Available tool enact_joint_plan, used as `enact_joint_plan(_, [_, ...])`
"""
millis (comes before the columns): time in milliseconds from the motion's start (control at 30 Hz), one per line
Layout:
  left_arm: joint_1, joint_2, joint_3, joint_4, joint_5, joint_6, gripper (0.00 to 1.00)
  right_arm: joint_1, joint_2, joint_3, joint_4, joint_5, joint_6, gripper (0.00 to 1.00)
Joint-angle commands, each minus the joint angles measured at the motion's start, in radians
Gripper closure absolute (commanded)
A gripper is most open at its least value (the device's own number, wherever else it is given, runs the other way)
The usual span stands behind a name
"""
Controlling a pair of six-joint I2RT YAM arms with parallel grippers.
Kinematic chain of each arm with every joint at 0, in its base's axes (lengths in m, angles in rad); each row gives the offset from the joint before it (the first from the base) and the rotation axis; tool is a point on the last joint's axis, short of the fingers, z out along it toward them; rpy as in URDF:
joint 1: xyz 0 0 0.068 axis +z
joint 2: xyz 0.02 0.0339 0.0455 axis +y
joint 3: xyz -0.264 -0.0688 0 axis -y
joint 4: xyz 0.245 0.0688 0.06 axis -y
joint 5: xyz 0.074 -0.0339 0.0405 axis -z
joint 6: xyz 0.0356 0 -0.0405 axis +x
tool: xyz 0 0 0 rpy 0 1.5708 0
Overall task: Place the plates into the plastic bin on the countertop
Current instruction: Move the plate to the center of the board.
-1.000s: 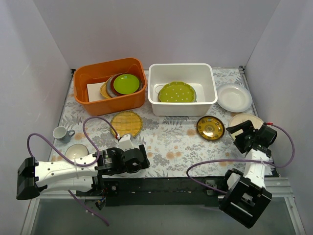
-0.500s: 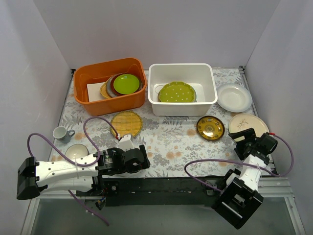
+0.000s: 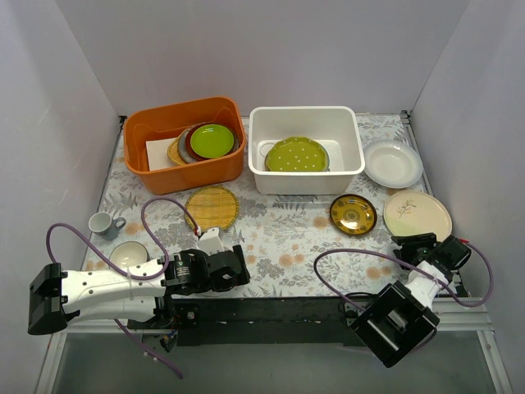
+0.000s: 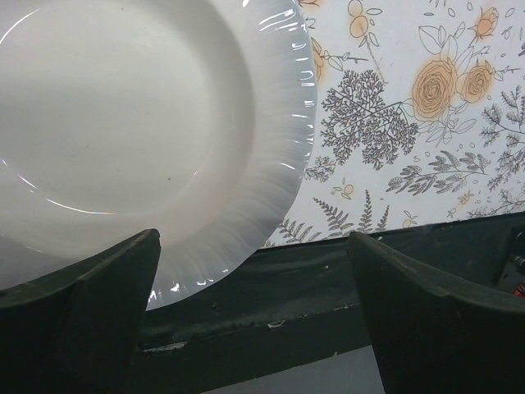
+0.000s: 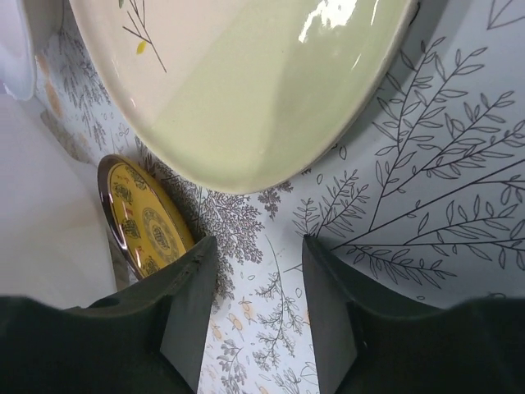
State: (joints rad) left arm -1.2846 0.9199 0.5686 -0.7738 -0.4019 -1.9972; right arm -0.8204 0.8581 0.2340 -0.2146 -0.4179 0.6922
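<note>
The plastic bin (image 3: 305,175) stands at the back of the countertop (image 3: 287,238) with a green white-dotted plate (image 3: 296,154) in it. On the countertop lie a woven yellow plate (image 3: 212,206), a dark-and-gold plate (image 3: 353,214), a tan plate (image 3: 417,214), a white plate (image 3: 393,163) and a small cream plate (image 3: 129,254). My right gripper (image 3: 408,243) sits just in front of the tan plate (image 5: 246,90), open with only countertop between its fingers (image 5: 193,304). Near the front edge my left gripper (image 3: 240,267) is wide open and empty, with a cream-white plate (image 4: 123,123) beyond it.
An orange tub (image 3: 184,168) at the back left holds stacked green and maroon plates (image 3: 210,140). A small cup (image 3: 102,222) stands at the left. Grey walls close in three sides. A black rail (image 3: 271,310) runs along the front edge.
My right arm has drawn back toward the front edge, off the tan plate, which now shows whole. Its jaws have narrowed. The left arm has not moved.
</note>
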Motion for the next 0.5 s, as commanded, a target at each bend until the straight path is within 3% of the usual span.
enact_joint_plan(0, [0.001, -0.009, -0.006, 0.014, 0.0, -0.106, 0.02, -0.048, 0.065, -0.024, 0.05, -0.044, -0.016, 0.46])
enact_joint_plan(133, [0.002, -0.003, -0.01, 0.027, 0.003, -0.106, 0.02, -0.08, 0.093, -0.018, 0.047, -0.064, -0.048, 0.47])
enact_joint_plan(333, [0.001, 0.014, -0.001, 0.028, 0.003, -0.101, 0.02, -0.088, 0.088, -0.051, 0.073, -0.11, -0.03, 0.78])
enact_joint_plan(467, [0.001, 0.014, -0.001, 0.03, 0.005, -0.104, 0.02, -0.088, 0.082, -0.058, 0.07, -0.143, -0.033, 0.89])
